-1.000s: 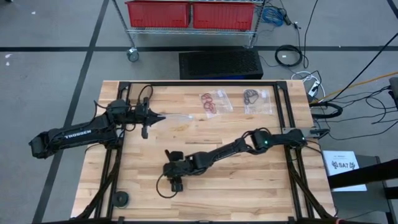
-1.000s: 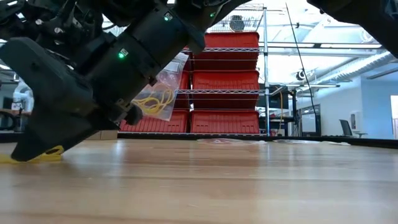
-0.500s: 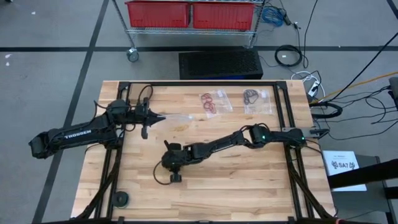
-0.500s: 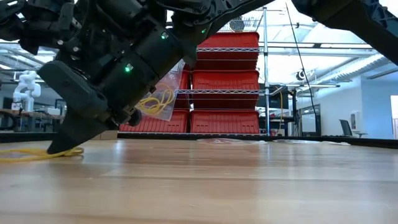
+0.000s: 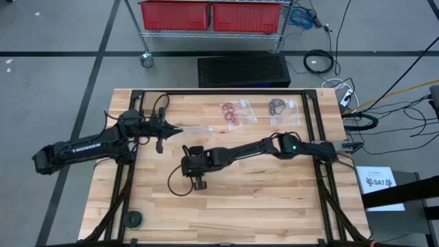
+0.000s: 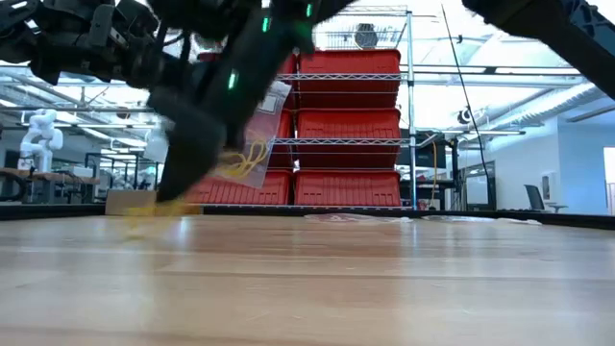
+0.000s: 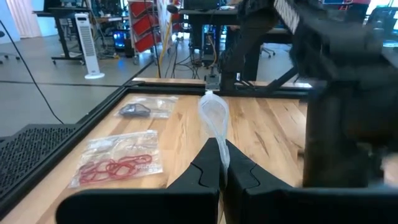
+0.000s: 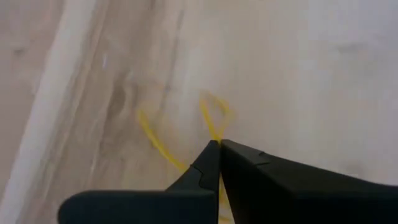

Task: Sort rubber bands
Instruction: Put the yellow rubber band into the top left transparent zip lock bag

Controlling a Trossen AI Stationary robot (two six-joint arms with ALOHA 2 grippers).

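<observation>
Your wooden table fills mid-frame. Left of centre, the left gripper is pinched shut on a clear bag. Just right, the right gripper is clamped on a thin yellow rubber band; its floppy loops could slip free as you lift.

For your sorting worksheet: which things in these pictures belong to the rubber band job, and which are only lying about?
Belong to the job:
- yellow rubber band, pinched in the shut right pincer
- clear bag, held in the shut left pincer
- bag of red bands
- bag of dark bands

Lying about:
- red bins
- black floor mat
- loose cables
</observation>
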